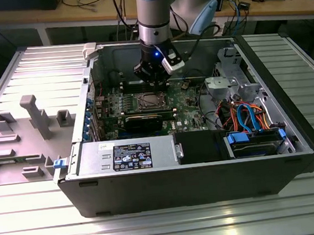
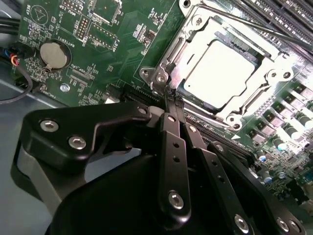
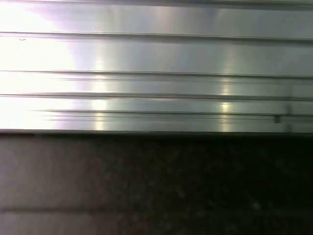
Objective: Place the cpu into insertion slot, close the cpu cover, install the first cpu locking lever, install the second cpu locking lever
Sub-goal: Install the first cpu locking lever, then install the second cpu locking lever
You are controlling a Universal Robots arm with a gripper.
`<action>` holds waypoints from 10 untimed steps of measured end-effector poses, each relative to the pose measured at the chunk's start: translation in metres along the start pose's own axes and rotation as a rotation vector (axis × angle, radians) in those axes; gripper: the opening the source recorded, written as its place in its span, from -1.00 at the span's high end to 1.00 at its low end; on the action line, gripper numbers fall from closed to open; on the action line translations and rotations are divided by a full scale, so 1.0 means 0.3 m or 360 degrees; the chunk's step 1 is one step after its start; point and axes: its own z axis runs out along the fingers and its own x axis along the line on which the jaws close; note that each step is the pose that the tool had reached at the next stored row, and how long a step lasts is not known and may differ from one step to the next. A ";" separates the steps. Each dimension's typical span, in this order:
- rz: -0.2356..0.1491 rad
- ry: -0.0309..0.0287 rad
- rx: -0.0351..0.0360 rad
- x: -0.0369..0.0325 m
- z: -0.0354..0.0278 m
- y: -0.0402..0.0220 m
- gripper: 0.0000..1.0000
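Just beyond the fingertips of the gripper [image 2: 172, 96], the cpu [image 2: 221, 72] sits in the insertion slot [image 2: 182, 84] with the cpu cover [image 2: 274, 73] closed down around it. The fingers [image 2: 168, 142] are pressed together, holding nothing, tips at the cover's corner.

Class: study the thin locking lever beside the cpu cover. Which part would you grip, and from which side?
Probably the straight bare stretch of the locking lever, pinched across its thin rod from above. It runs along the edge of the cpu cover, close to the memory slots, so a sideways approach looks blocked and only its top seems free.
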 end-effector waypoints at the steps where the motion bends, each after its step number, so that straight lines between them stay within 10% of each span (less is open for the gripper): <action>1: 0.0000 -0.00001 0.0000 0.000 0.000 -0.003 0.79; 10: 0.0000 -0.00001 0.0000 0.000 0.000 -0.011 0.79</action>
